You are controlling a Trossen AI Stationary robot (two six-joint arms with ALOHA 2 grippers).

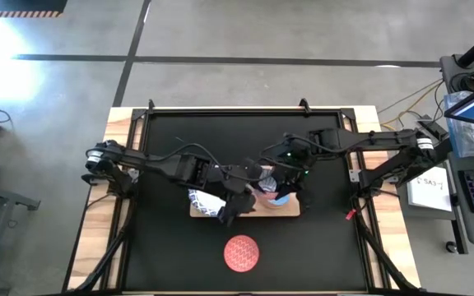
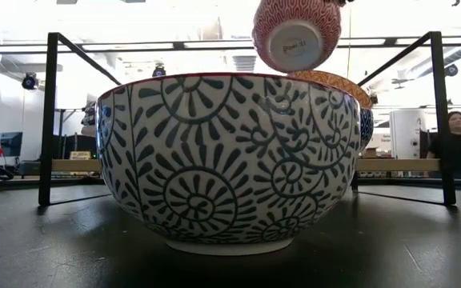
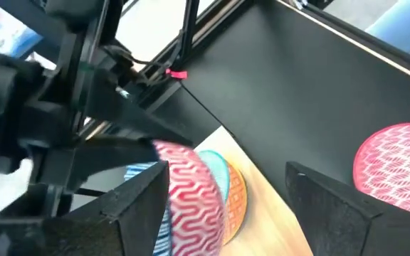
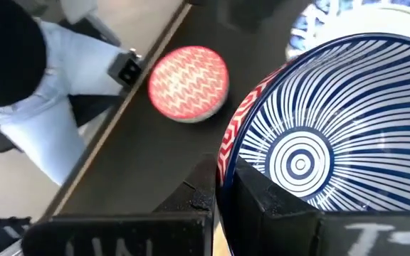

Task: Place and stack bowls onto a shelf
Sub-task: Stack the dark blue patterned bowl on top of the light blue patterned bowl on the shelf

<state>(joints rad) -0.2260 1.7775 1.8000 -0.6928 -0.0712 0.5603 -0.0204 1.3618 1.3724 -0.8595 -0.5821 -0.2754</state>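
my right hand (image 4: 223, 192) pinches the rim of a red bowl (image 4: 333, 142) above the shelf (image 1: 290, 210), while my left hand (image 3: 226, 206), spread empty, sits nearer the bowl (image 1: 242, 252) on the bench (image 1: 171, 247).

Red zigzag-patterned bowl (image 1: 241, 252) on the black worktop (image 1: 319, 238); held bowl (image 4: 326, 153) has a blue-and-white radiating interior and red-patterned outside; light-wood shelf (image 1: 290, 211).

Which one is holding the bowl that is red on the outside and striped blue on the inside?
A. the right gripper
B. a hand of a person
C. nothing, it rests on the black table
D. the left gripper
A: in the right wrist view the right gripper is shut on the rim of the striped bowl, while the left gripper is open.
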